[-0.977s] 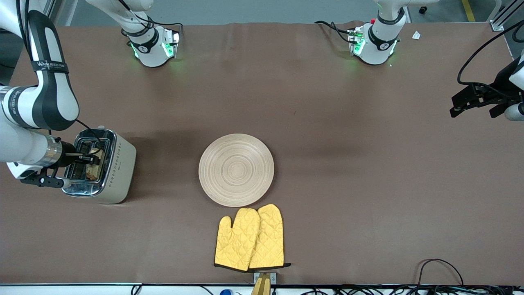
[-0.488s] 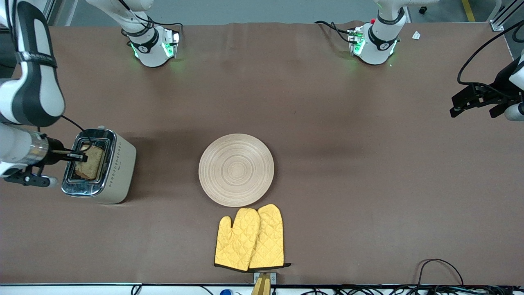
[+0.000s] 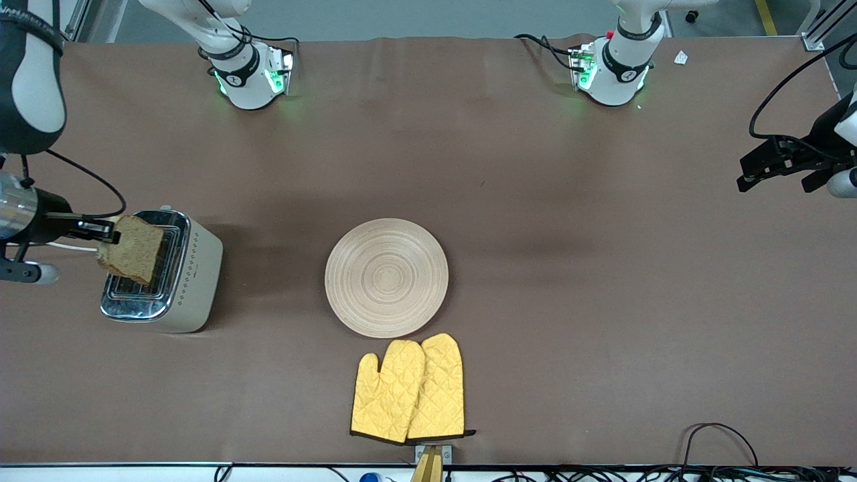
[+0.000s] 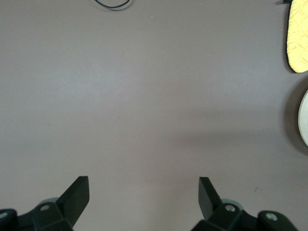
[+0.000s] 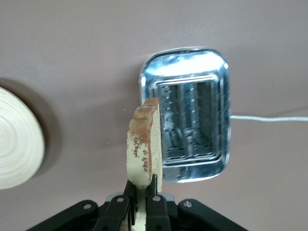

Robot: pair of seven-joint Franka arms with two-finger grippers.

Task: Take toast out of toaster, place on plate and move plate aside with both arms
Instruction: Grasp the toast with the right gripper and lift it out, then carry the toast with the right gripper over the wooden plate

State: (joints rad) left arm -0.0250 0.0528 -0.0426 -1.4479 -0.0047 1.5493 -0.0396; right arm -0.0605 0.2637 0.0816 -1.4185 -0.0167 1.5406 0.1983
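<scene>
My right gripper (image 3: 107, 233) is shut on the toast (image 3: 132, 248), a speckled brown slice with a darker crust, and holds it in the air over the toaster (image 3: 175, 268). In the right wrist view the toast (image 5: 143, 144) stands edge-on between the fingers (image 5: 153, 186), above the toaster's slots (image 5: 188, 120). The round beige plate (image 3: 386, 276) lies mid-table and bears nothing; its edge shows in the right wrist view (image 5: 17, 144). My left gripper (image 3: 756, 175) is open and empty and waits over the table's end by the left arm. It also shows in the left wrist view (image 4: 143, 197).
Two yellow quilted oven mitts (image 3: 410, 389) lie just nearer the camera than the plate. The toaster's white cord (image 5: 269, 118) runs off across the table. Cables lie along the table's near edge (image 3: 716, 435).
My right gripper has lifted the toast out of the toaster slot and up above the toaster. The left arm has not moved.
</scene>
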